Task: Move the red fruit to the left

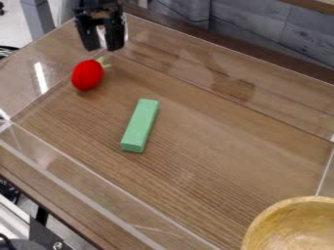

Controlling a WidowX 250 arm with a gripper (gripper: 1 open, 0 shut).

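The red fruit (88, 75) lies on the wooden table at the far left, a small round bright red toy with a pale leafy tip pointing up right. My gripper (101, 37) hangs above and slightly right of it, open, with both black fingers apart and nothing between them. There is a clear gap between the fingertips and the fruit.
A long green block (140, 125) lies near the middle of the table. Clear acrylic walls (39, 73) ring the wooden surface. The rim of a tan bowl (295, 227) shows at the bottom right corner.
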